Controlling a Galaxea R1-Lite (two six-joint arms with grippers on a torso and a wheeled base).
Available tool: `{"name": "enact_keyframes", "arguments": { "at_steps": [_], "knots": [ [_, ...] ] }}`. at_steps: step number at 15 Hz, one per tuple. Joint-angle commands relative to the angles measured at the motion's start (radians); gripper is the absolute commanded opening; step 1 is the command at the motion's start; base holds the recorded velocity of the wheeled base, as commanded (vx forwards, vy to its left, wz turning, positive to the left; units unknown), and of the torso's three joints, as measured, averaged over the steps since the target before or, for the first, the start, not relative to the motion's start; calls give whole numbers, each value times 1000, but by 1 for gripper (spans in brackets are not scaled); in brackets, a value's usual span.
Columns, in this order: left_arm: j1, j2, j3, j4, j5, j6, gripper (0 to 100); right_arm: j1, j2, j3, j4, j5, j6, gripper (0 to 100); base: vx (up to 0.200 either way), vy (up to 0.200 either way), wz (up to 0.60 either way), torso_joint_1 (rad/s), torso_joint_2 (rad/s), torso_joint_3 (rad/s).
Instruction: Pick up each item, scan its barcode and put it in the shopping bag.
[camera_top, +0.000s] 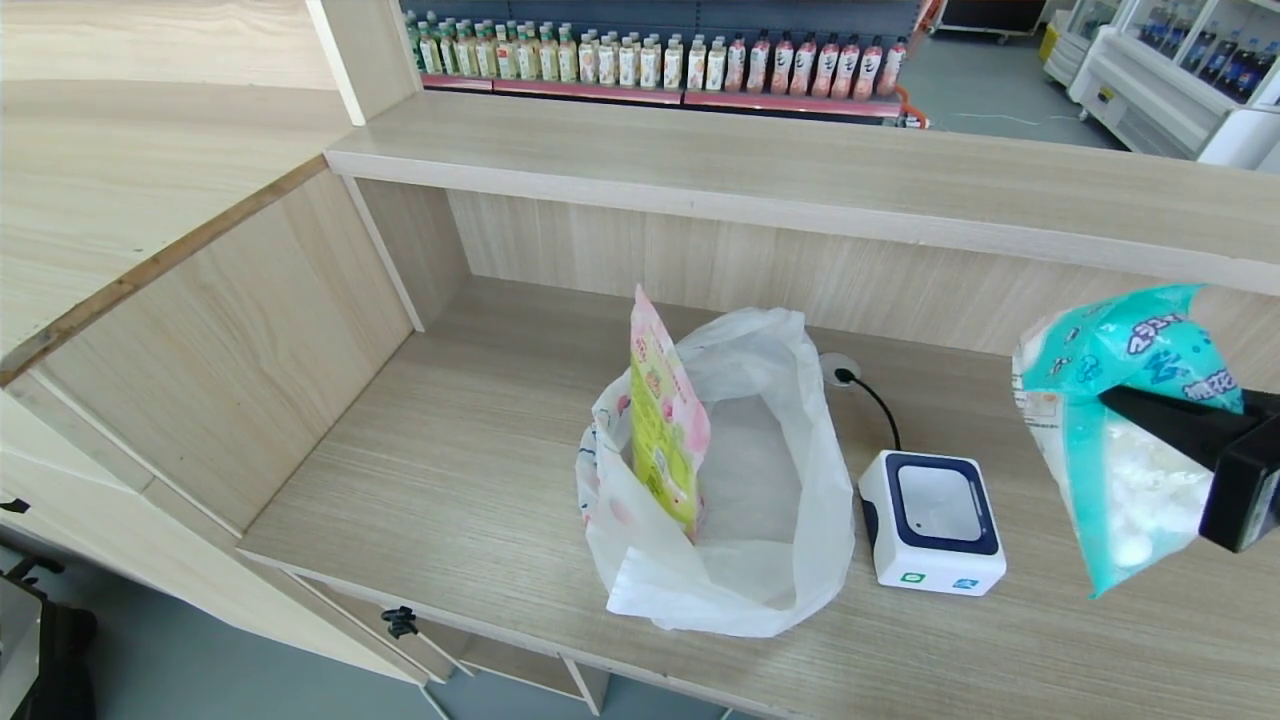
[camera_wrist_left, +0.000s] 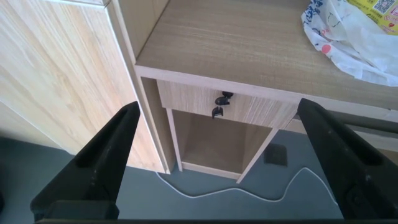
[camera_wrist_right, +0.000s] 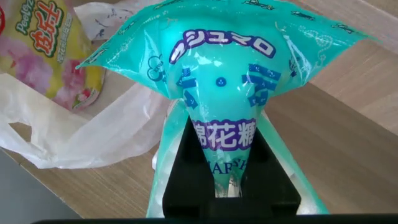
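Right gripper (camera_wrist_right: 224, 127) pinches the teal bag (camera_top: 1075, 470) near the scanner (camera_top: 935, 520); left wrist view has left gripper (camera_wrist_left: 217, 107) spread wide, empty.

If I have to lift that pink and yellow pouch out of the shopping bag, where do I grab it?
Probably best to take the pink and yellow pouch by its flat top seal, coming straight down from above. It stands nearly upright, its top clear above the rim of the shopping bag, while bag film crowds its lower part.
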Motion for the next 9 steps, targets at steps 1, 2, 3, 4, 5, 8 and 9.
{"name": "enact_keyframes", "arguments": {
  "at_steps": [1, 2, 3, 4, 5, 8, 9],
  "knots": [
    [0, 0, 0, 0, 0, 0, 100, -3, -22, -12, -10, 1, 2, 0, 0, 0, 600, -2, 2, 7],
    [0, 0, 0, 0, 0, 0, 100, -2, -3, -15, -30, 3, 2, 0, 0, 0, 600, -2, 2, -2],
    [0, 0, 0, 0, 0, 0, 100, -2, 3, -15, -39, 1, 1, 0, 0, 0, 600, -2, 7, 2],
    [0, 0, 0, 0, 0, 0, 100, -2, 32, -13, -84, 3, 1, 0, 0, 0, 600, -2, 2, 2],
    [0, 0, 0, 0, 0, 0, 100, -2, 49, -9, -104, 3, 2, 0, 0, 0, 600, -2, -2, 2],
    [0, 0, 0, 0, 0, 0, 100, -2, 115, 11, -173, 7, 7, 0, 0, 0, 200, 4, 1, 1],
    [0, 0, 0, 0, 0, 0, 100, -5, 151, 19, -216, 6, 12, 0, 0, 0, 0, 0, 0, 0]
  ]
}}
